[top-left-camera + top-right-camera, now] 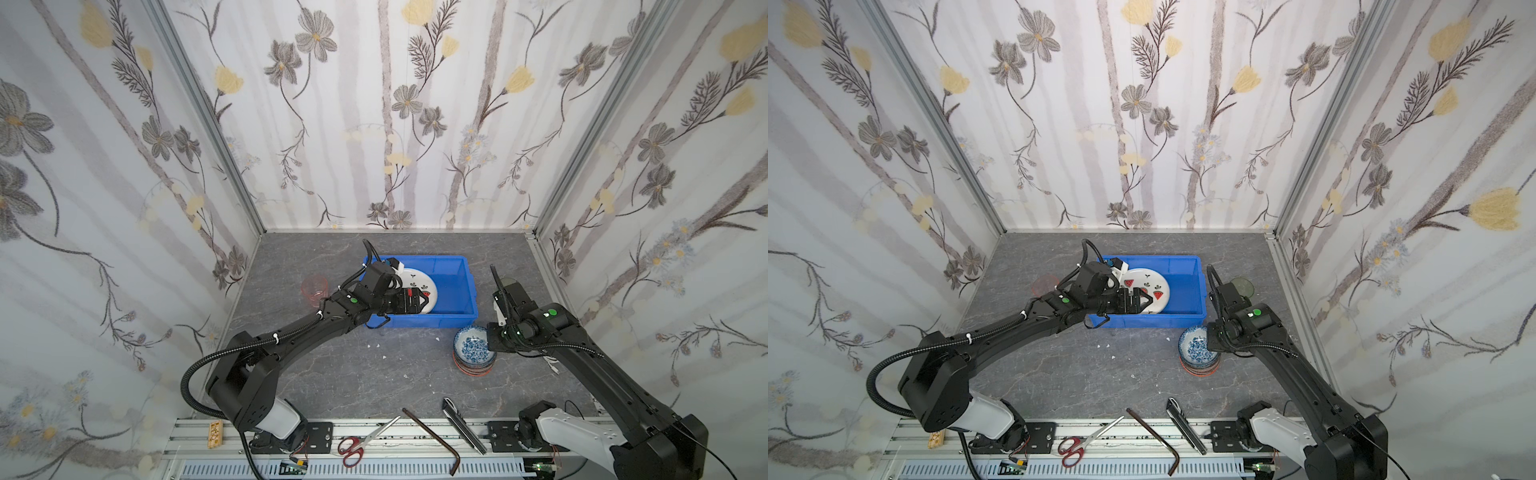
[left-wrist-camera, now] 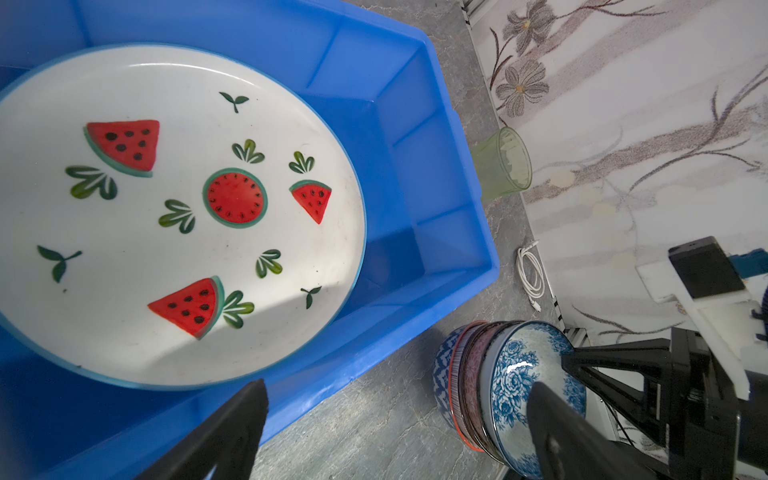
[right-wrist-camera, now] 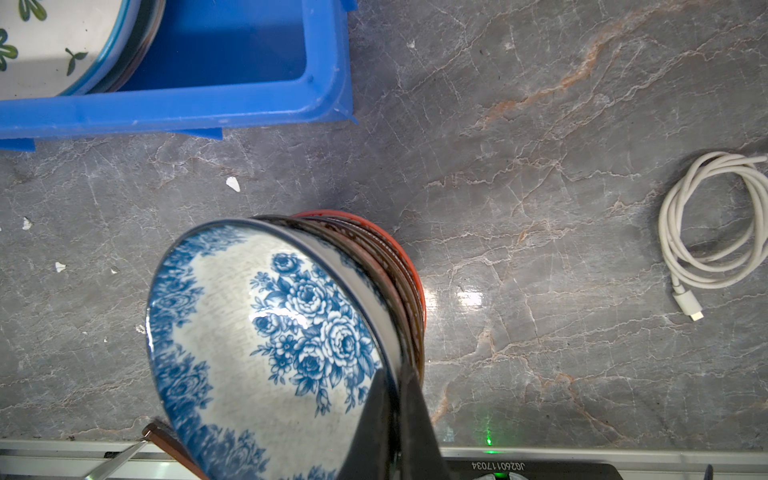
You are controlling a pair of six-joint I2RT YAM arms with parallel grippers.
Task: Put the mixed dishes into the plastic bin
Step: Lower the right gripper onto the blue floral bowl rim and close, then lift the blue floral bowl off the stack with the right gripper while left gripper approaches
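Top view: left hand (image 1: 424, 302) wide open, empty, over bin (image 1: 457, 321); plate (image 1: 417, 280) inside.
Left wrist: bin's other half free, room for stack (image 2: 465, 374).
Right wrist: right hand (image 3: 397, 415) clamped on top bowl (image 3: 266, 324) rim; stack on table (image 3: 540, 166) near bin. Rim pinch likely lifts one bowl alone.

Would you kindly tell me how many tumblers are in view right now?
2. A pink tumbler stands left of the blue bin; a green tumbler stands right of it. Others may hide behind the arms.
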